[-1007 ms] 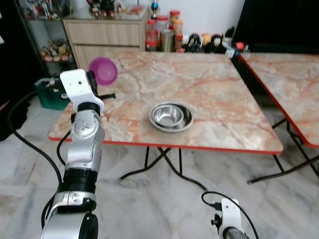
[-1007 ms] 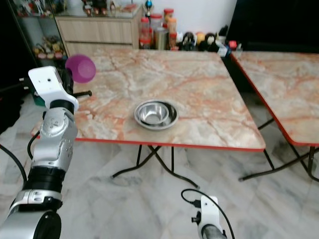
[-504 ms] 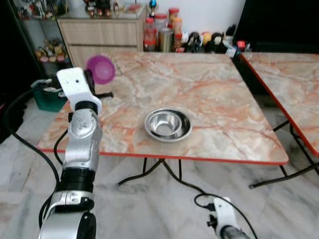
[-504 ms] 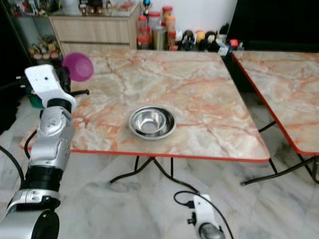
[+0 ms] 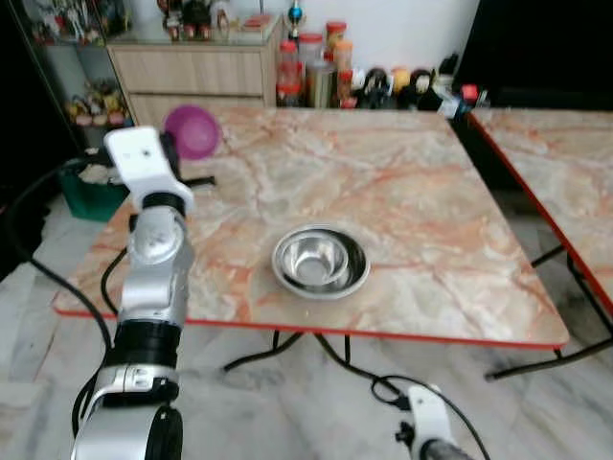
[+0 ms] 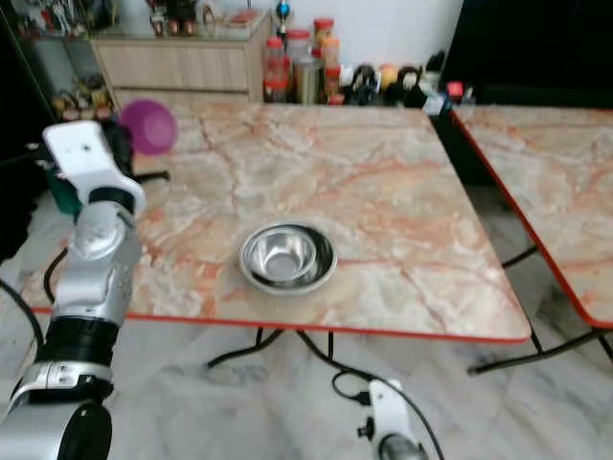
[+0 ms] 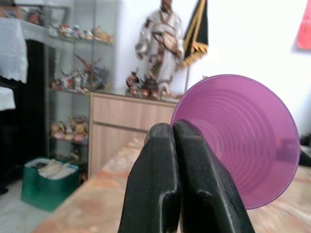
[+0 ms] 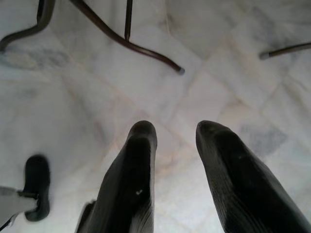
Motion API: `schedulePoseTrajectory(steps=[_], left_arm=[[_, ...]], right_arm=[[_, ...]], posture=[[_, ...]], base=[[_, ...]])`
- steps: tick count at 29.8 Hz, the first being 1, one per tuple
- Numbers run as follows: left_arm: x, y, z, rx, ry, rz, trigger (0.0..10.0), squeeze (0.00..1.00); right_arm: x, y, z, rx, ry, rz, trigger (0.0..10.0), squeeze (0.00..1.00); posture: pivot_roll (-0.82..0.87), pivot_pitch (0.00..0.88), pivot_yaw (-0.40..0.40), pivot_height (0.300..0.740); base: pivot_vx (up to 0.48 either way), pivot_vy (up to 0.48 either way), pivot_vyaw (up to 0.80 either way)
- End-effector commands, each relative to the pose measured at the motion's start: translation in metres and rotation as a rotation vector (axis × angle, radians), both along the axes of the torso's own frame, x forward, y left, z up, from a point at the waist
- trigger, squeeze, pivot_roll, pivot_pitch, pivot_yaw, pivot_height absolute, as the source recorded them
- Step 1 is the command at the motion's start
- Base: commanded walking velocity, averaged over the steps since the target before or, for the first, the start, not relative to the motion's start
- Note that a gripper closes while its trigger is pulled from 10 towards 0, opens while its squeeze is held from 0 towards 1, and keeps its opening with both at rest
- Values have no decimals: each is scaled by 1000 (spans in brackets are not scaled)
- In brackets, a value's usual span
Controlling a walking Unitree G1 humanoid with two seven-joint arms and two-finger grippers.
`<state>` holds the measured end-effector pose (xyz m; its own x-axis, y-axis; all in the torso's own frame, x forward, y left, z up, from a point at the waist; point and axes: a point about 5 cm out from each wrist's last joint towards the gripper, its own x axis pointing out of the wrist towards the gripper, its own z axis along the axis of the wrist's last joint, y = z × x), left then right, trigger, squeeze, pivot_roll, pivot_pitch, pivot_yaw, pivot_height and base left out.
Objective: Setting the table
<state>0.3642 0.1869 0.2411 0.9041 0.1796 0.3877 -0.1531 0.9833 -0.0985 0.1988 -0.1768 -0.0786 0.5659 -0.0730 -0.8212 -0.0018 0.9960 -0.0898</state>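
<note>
— Closer now: the whole view has shifted, so the robot has stepped toward the marble table (image 5: pixel 421 240), and the steel bowl (image 5: pixel 320 262) sits lower in frame.

— Nearest first?

— Right gripper (image 8: pixel 177 141) hangs low over the floor, fingers apart, empty. Left gripper (image 7: pixel 176 141) is raised over the table's left edge, fingers pinched together on the rim of the purple cup (image 7: pixel 243 136).

— Which step?

— Carrying the cup in, I'd judge. Next it needs lowering upright beside the bowl before release.

Purple cup (image 7: pixel 243 136), silver bowl (image 5: pixel 320 262), orange-veined marble table (image 5: pixel 412 192).
</note>
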Motion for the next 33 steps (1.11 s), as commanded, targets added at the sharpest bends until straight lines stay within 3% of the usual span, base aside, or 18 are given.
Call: schedulePoseTrajectory(steps=[1,9,12,20,24,28,30,33], left_arm=[[1,9,-1,-7,14,20,10000,0],[3,11,0,11,39,1,10000,0],[13,10,-7,66,145,-49,10000,0],[26,6,-14,120,292,-119,10000,0],[32,-7,-25,76,386,-182,10000,0],[34,-9,-26,76,406,-195,10000,0],[40,-22,-46,99,604,-251,10000,0],[41,-26,-53,121,678,-280,10000,0]], right_arm=[[3,10,1,28,-9,-6,10000,0],[3,10,1,33,-12,-14,10000,0],[3,10,1,36,-12,-20,10000,0],[3,11,1,39,-14,-23,10000,0],[3,11,1,43,-16,-25,10000,0],[3,11,1,44,-16,-26,10000,0],[3,12,1,47,-15,-28,10000,0],[3,13,0,47,-14,-30,10000,0]], posture=[[60,0,-30,740],[63,0,-29,740],[63,0,-26,740],[71,0,-17,740],[69,0,-15,740],[69,0,-15,740],[66,0,-9,740],[66,0,-5,740]], base=[[0,0,0],[0,0,0],[0,0,0],[0,0,0],[0,0,0],[0,0,0],[0,0,0],[0,0,0]])
